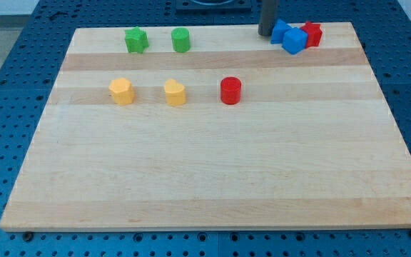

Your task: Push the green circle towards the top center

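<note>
Green circle (pixel 181 40) sits near the board's top edge, left of centre, with a green star-like block (pixel 135 40) just beside it toward the view's left, the two apart. My tip (pixel 265 33) stands at the top edge well to the view's right of the green circle, holding nothing and just beside a tight cluster there: two blue blocks (pixel 291 37), shapes unclear, and a red block (pixel 311 34) touching them. Lower down, a row runs across the wooden board (pixel 212 178): yellow hexagon-like block (pixel 121 91), second yellow block (pixel 175 93), red cylinder (pixel 230 91), all apart.
</note>
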Controlling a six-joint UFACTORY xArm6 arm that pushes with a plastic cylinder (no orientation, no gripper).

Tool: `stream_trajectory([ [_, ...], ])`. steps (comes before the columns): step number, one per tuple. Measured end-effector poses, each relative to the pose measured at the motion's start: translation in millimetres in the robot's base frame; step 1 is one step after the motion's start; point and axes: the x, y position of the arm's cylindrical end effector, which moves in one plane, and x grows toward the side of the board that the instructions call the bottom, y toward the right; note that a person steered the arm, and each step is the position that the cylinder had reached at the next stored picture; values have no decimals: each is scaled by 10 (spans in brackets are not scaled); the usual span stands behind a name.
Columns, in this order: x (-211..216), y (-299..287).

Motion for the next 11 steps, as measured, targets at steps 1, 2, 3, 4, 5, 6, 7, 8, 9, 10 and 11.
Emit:
stream_trajectory([
  [1,-25,11],
  [2,-44,-1],
  [3,-132,-400],
  [4,-228,-846],
  [5,-214,-1210],
  [6,-217,-1702],
  [7,-80,-2051],
  [8,271,-2069],
  [9,419,-2035],
  [10,645,-1950],
  [11,649,-1744],
])
